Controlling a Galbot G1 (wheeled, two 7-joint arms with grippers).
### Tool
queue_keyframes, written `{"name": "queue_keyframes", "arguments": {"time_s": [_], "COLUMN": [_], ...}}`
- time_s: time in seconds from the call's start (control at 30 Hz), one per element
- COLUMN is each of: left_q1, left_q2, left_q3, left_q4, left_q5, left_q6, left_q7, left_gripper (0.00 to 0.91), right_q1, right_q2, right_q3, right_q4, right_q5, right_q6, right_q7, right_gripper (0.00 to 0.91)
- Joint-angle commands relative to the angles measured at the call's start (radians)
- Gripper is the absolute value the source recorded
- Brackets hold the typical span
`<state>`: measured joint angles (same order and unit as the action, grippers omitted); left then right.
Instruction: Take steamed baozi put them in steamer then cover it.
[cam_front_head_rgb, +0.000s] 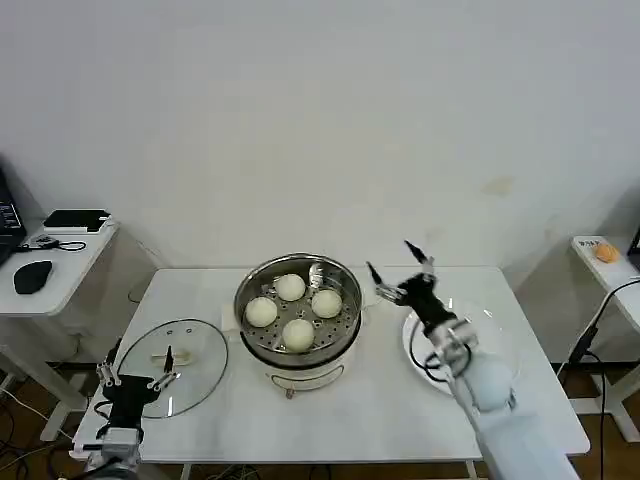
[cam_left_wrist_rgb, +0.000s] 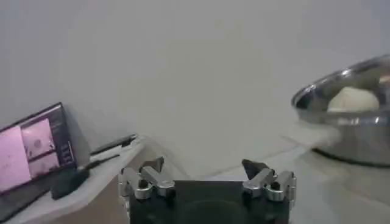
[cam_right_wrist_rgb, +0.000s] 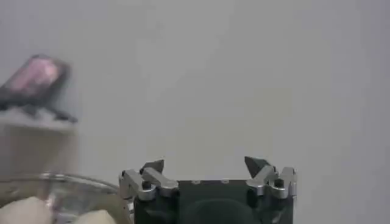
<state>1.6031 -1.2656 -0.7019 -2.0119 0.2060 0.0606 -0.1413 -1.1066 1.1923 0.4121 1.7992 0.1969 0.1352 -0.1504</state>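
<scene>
The shiny steamer (cam_front_head_rgb: 341, 333) stands uncovered mid-table on its cream base, with several cream-white baozi (cam_front_head_rgb: 290, 287) on its perforated tray. The glass cover (cam_front_head_rgb: 201, 378) with its cream handle lies flat on the table to the left. My left gripper (cam_front_head_rgb: 137, 374) is open, raised over the cover's near edge, holding nothing. My right gripper (cam_front_head_rgb: 390, 258) is open and empty, raised just right of the steamer. The left wrist view has the open left gripper (cam_left_wrist_rgb: 203, 164) with the steamer (cam_left_wrist_rgb: 356, 131) and a baozi (cam_left_wrist_rgb: 352, 99) beyond. In the right wrist view, the right gripper (cam_right_wrist_rgb: 204, 163) sits beside the steamer rim (cam_right_wrist_rgb: 67, 180).
An empty white plate (cam_front_head_rgb: 414, 346) lies right of the steamer, under my right arm. A side table (cam_front_head_rgb: 70, 250) on the left carries a mouse (cam_front_head_rgb: 33, 275) and a black device (cam_front_head_rgb: 76, 219). Another small table at the far right holds an orange thing (cam_front_head_rgb: 606, 252).
</scene>
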Motion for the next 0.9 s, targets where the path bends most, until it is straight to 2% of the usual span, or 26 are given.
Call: {"name": "queue_keyframes", "arguments": {"time_s": [0.03, 0.1, 0.2, 0.4, 0.63, 0.9], "left_q1": [0.037, 0.057, 0.071, 0.021, -0.082, -0.19], "left_q2": [0.016, 0.046, 0.074, 0.103, 0.154, 0.164], "left_q3": [-0.043, -0.058, -0.059, -0.04, 0.028, 0.102], "left_q4": [0.056, 0.087, 0.127, 0.231, 0.362, 0.455], "left_q5": [0.593, 0.729, 0.834, 0.981, 1.015, 1.018], "left_q6": [-0.079, -0.103, -0.109, -0.071, -0.065, -0.066], "left_q7": [-0.052, -0.046, -0.028, -0.027, -0.032, -0.035], "left_gripper": [0.907, 0.907, 0.907, 0.907, 0.907, 0.907], "right_q1": [-0.399, -0.411, -0.43, -0.463, -0.495, -0.51], "right_q2": [0.171, 0.167, 0.172, 0.191, 0.189, 0.214], "right_q3": [0.392, 0.413, 0.432, 0.455, 0.485, 0.491], "right_q4": [0.115, 0.126, 0.147, 0.165, 0.168, 0.164], "right_q5": [-0.06, -0.054, -0.033, -0.027, -0.015, -0.03], "right_q6": [0.071, 0.061, 0.046, 0.067, 0.085, 0.105], "right_q7": [-0.069, -0.065, -0.058, -0.048, -0.041, -0.036], "right_gripper": [0.907, 0.907, 0.907, 0.907, 0.907, 0.907]}}
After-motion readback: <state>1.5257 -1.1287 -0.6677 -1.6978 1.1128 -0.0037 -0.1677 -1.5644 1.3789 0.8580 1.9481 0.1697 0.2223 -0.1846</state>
